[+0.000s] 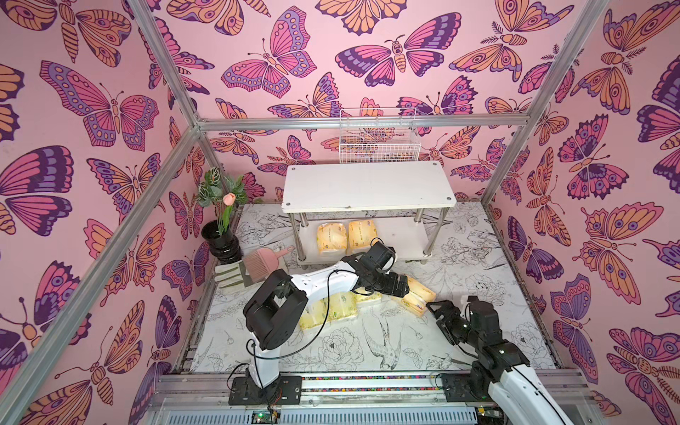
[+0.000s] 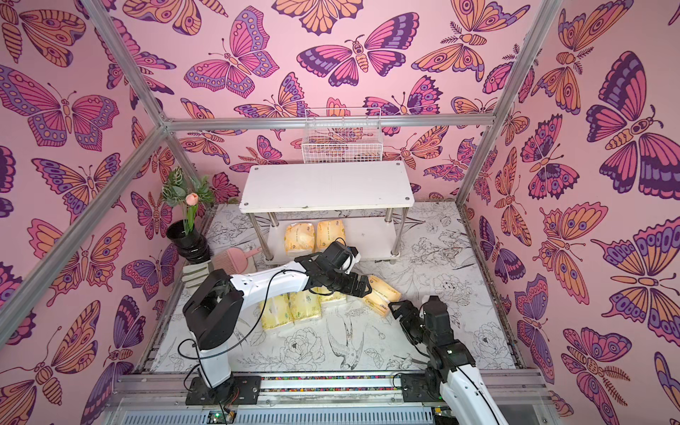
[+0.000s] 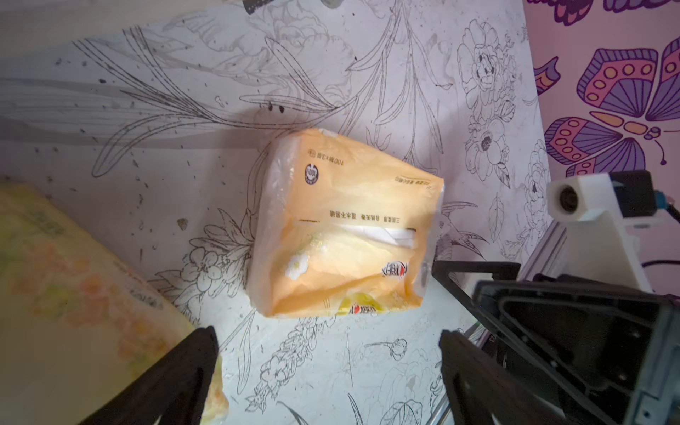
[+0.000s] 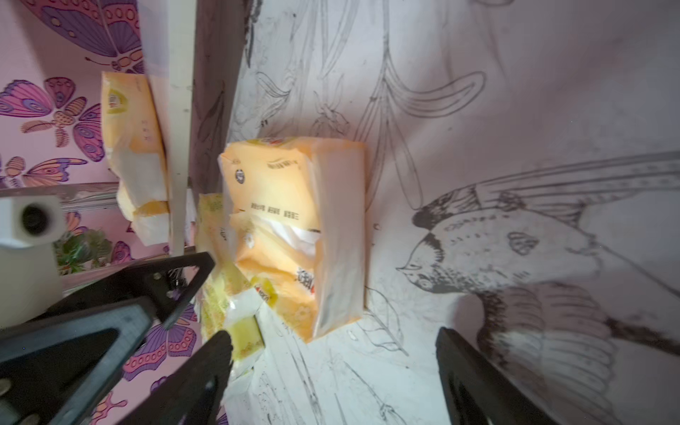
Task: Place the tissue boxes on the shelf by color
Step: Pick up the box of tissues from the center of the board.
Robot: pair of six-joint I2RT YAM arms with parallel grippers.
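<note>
the left arm [image 1: 323, 279] rises from its base at the front edge, folds at the elbow and stretches low across the table [image 1: 478, 331] toward the right, passing over three pale yellow-green packs [image 1: 342, 311] that lie in a row beneath it. its wrist tips downward, and the left claw [image 3: 327, 340] is spread wide with nothing in it, its fingertips just short of a lone orange pack [image 3: 346, 224]. that pack lies flat on the table in front of the shelf [image 1: 368, 184]. two other orange packs [image 1: 331, 237] sit side by side on the shelf's lower board, toward its left end. the right arm [image 1: 489, 342] comes up from the front right corner and leans inward to the left, forearm low. the right claw [image 4: 335, 336] is also spread wide and grips nothing, pointing at the near end of the same orange pack. one of its fingertips is just beside the pack's corner, and whether it touches cannot be told
</note>
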